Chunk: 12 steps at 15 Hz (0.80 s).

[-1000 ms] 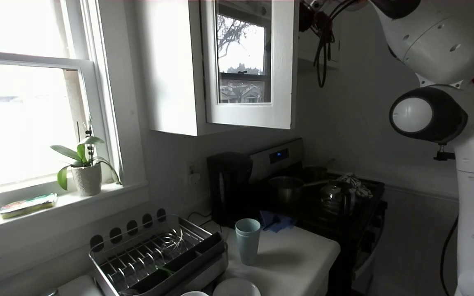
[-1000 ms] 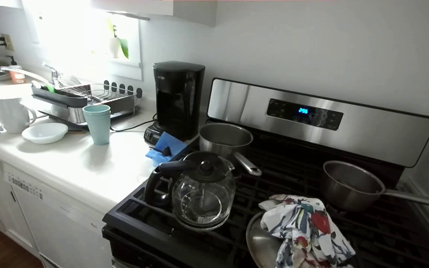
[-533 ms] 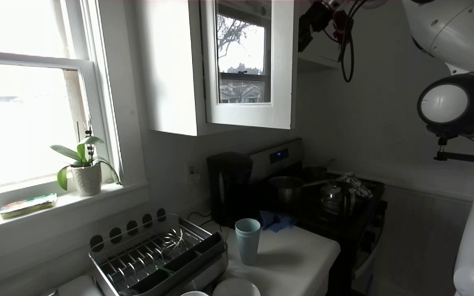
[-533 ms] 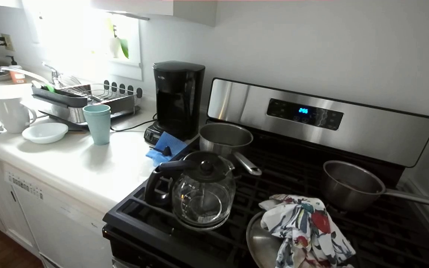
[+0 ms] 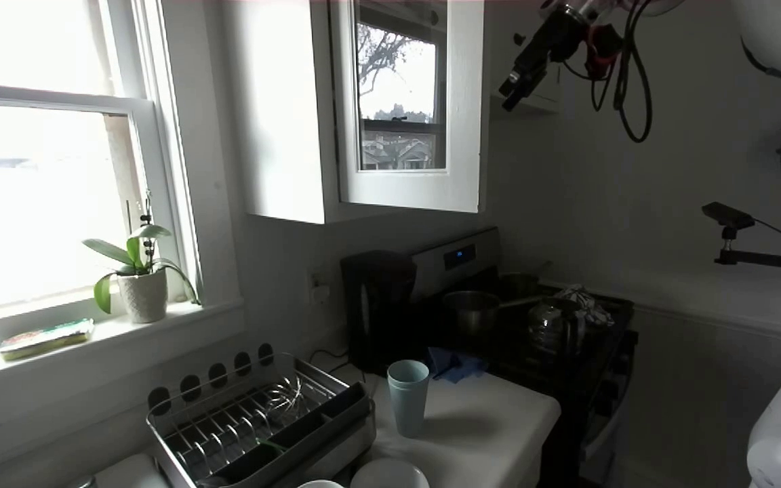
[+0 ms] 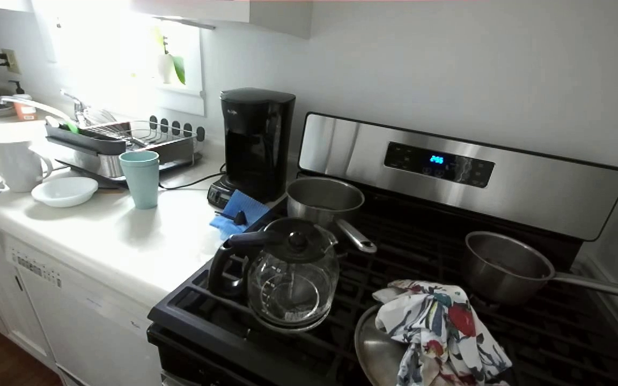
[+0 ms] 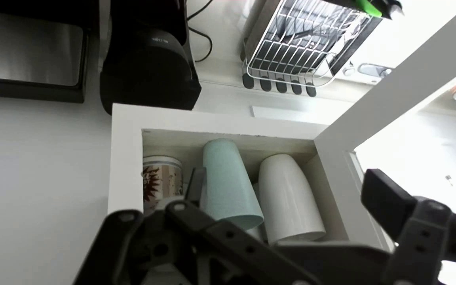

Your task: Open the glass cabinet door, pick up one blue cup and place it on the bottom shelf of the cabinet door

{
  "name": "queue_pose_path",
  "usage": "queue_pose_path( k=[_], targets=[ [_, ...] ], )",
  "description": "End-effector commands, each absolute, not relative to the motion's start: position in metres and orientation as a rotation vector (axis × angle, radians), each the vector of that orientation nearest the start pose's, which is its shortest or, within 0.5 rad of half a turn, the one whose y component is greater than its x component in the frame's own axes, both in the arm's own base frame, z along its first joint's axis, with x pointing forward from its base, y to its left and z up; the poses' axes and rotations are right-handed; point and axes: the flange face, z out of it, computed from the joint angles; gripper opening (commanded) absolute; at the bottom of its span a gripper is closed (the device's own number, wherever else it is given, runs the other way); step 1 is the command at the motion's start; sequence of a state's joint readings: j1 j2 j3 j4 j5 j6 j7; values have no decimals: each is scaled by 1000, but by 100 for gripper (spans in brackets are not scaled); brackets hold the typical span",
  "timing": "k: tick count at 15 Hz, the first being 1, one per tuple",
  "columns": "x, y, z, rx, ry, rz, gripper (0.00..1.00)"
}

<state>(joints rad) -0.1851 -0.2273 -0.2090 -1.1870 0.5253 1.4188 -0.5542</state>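
The glass cabinet door (image 5: 465,135) stands swung open; its white frame (image 7: 402,83) slants across the wrist view. On the bottom shelf (image 7: 172,142) a blue cup (image 7: 228,182) stands mouth up, inverted in this flipped picture, between a patterned mug (image 7: 162,178) and a white cup (image 7: 287,198). In both exterior views more light blue shows on the counter: an upright cup (image 5: 409,403), with a line below its rim, possibly nested cups. My gripper (image 5: 509,95) hangs outside the cabinet beside the door edge. Its fingers (image 7: 386,194) are wide apart, holding nothing.
The dish rack (image 5: 262,420), white bowl (image 6: 65,191) and white mug (image 6: 16,163) share the counter with the black coffee maker (image 6: 255,145). A glass carafe (image 6: 293,284), pots and a patterned cloth (image 6: 443,327) are on the stove. Cables dangle from the wrist.
The arm has drawn back to the right in an exterior view, bringing my gripper out from behind the door and lower. Door and counter cup have not moved.
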Motion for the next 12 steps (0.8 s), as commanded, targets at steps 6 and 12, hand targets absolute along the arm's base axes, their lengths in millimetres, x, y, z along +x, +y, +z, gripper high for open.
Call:
queue_pose_path(
  k=[6, 12],
  targets=[
    [322, -125, 833, -2737, -450, -850, 100],
    [328, -127, 837, -2728, -434, -827, 100]
  ],
)
